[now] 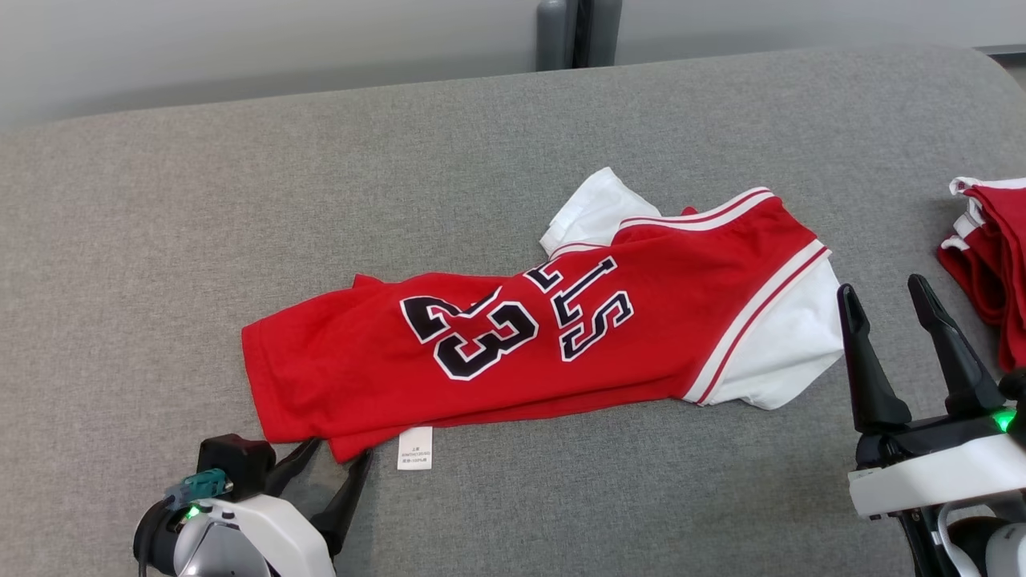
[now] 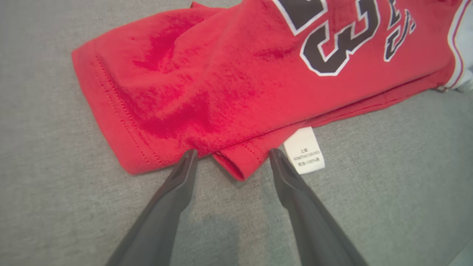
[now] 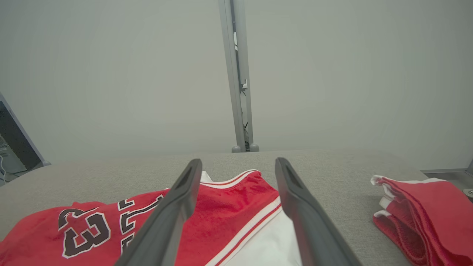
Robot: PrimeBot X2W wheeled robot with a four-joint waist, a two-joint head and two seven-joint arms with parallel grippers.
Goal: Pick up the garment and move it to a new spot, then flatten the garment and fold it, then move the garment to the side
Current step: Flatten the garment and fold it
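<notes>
The garment (image 1: 545, 336) is a red jersey with white sleeves and a black "23", lying folded lengthwise across the grey cushioned surface (image 1: 240, 200). My left gripper (image 1: 337, 458) stands open at the jersey's lower left hem; in the left wrist view the left gripper (image 2: 231, 155) has a fingertip on each side of a folded hem corner of the garment (image 2: 236, 81), with a white care label (image 2: 305, 149) just right of it. My right gripper (image 1: 886, 292) is open beside the white sleeve, raised above the surface; the right gripper (image 3: 238, 164) looks over the garment (image 3: 229, 214).
A second stack of folded red and white clothing (image 1: 990, 256) lies at the right edge, close to my right gripper, and shows in the right wrist view as a pile (image 3: 425, 214). A grey post (image 1: 573, 32) stands behind the surface's far edge.
</notes>
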